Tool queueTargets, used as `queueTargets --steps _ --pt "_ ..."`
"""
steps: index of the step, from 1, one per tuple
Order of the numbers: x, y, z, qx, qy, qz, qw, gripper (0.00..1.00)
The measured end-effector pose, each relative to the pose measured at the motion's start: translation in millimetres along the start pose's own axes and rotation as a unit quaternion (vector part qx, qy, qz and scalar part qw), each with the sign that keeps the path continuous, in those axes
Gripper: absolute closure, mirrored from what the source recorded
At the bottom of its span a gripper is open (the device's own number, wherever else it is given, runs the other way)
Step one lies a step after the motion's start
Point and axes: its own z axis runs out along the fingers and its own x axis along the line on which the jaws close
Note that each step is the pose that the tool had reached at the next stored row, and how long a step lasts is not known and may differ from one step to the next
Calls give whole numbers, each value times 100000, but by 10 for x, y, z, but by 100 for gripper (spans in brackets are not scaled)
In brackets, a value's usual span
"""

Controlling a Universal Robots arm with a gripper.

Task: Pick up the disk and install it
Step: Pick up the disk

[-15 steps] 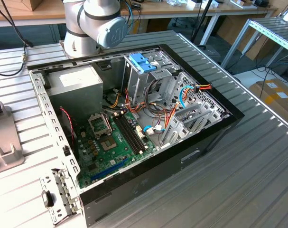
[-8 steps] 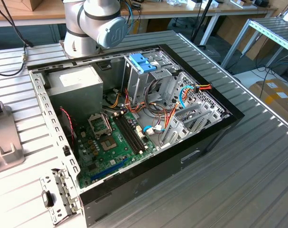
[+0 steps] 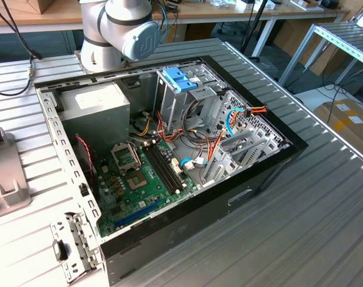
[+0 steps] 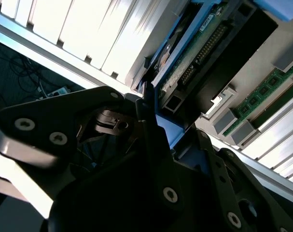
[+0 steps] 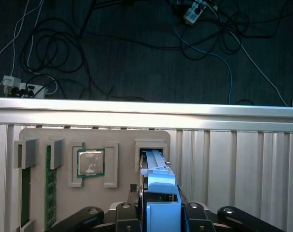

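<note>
The disk [image 5: 156, 166] stands on edge in a slot of a grey holder tray [image 5: 122, 137], with a blue mounting piece [image 5: 161, 186] along its upper edge. In the second wrist view the disk's [image 4: 194, 53] green circuit-board side and connector pins show. My gripper [image 5: 161, 205] straddles it, with a black finger pressed against each flat side of the blue piece, so it is shut on the disk. The same grip appears in the second wrist view, where the gripper [image 4: 173, 130] holds the disk's end. In the exterior view the arm [image 3: 121, 30] rises at the back of the open computer case [image 3: 169, 149].
The tray also carries a processor chip [image 5: 90, 162] and memory sticks [image 5: 50, 188]. Inside the case are a drive cage with light-blue handles [image 3: 180, 81], a grey power supply [image 3: 94, 107], the motherboard [image 3: 139, 179] and loose cables. The table edge [image 5: 146, 111] drops to a floor with cables.
</note>
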Motion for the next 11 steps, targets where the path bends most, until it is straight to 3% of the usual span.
queueTargets --steps 11 --pt "-1 1 -25 8 -4 3 100000 63"
